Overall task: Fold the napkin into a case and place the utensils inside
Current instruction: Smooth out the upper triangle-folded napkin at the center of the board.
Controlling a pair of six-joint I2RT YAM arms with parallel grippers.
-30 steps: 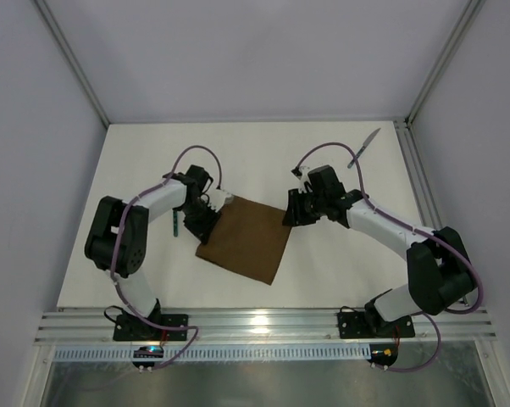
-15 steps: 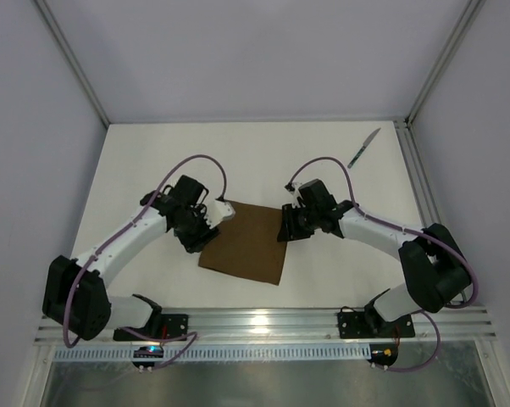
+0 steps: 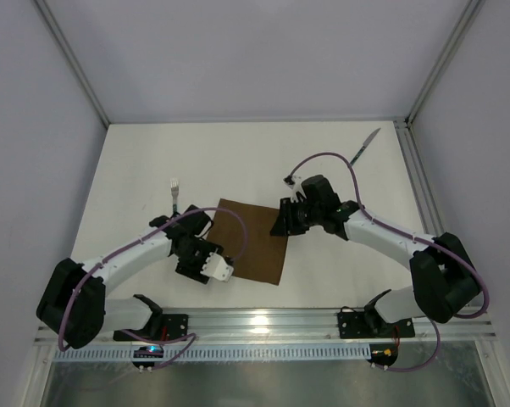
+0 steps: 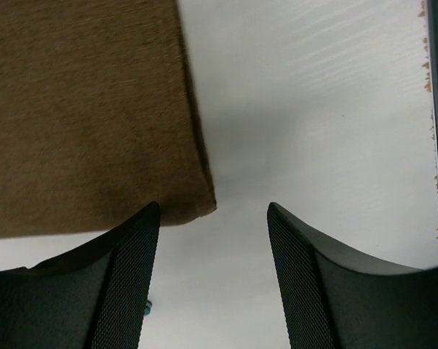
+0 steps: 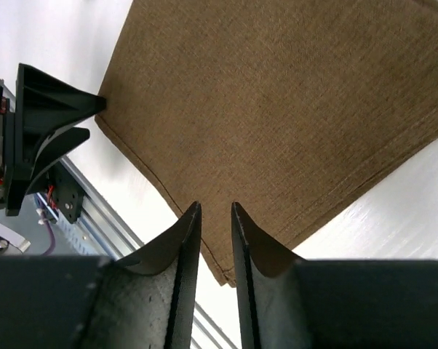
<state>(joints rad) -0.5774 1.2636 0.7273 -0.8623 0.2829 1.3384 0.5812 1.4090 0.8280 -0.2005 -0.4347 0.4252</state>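
Note:
The dark brown napkin (image 3: pixel 253 242) lies flat on the white table, unfolded. My left gripper (image 3: pixel 218 270) sits at the napkin's near-left corner (image 4: pixel 201 205), jaws wide open and empty (image 4: pixel 213 209). Above the cloth's far-right edge my right gripper (image 3: pixel 278 224) hovers, its jaws (image 5: pixel 215 206) only a narrow gap apart with the napkin (image 5: pixel 277 109) showing through, nothing pinched. The fork (image 3: pixel 175 195) lies left of the napkin, tines pointing away. Far off at the back right rests the knife (image 3: pixel 365 147). No case is in view.
An aluminium rail (image 3: pixel 263 322) runs along the table's near edge, close to the napkin's near corner (image 5: pixel 226 280). Frame posts and grey walls enclose the table. The left gripper (image 5: pixel 55 138) shows in the right wrist view at the napkin's corner.
My left arm swung from the napkin's left edge down to its near-left corner, jaws widening. The fork, hidden before, now shows. The right gripper barely shifted.

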